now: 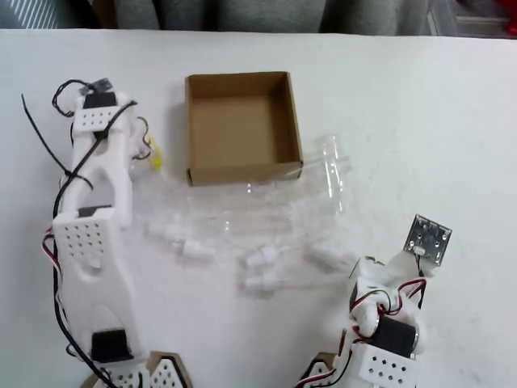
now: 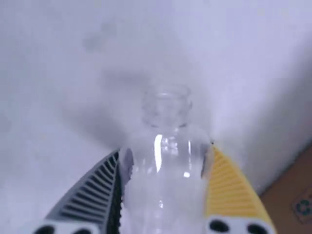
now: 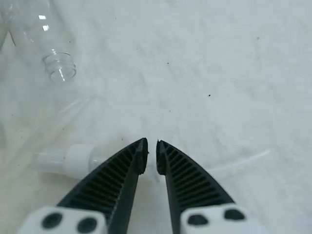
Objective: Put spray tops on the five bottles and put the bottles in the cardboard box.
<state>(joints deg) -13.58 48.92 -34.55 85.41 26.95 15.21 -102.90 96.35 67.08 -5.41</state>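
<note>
Left gripper (image 2: 165, 153) is clamped on a clear bottle (image 2: 165, 107); right gripper (image 3: 151, 146) stands with fingers together, near a spray top (image 3: 73, 158).

A white table (image 1: 452, 121) lies below grey shapes (image 1: 242, 12).

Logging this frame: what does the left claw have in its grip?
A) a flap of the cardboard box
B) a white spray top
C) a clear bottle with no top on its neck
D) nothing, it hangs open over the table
C: in the left wrist view the left claw is closed from both sides on a clear bottle whose threaded neck stands open, with no spray top on it.
</note>
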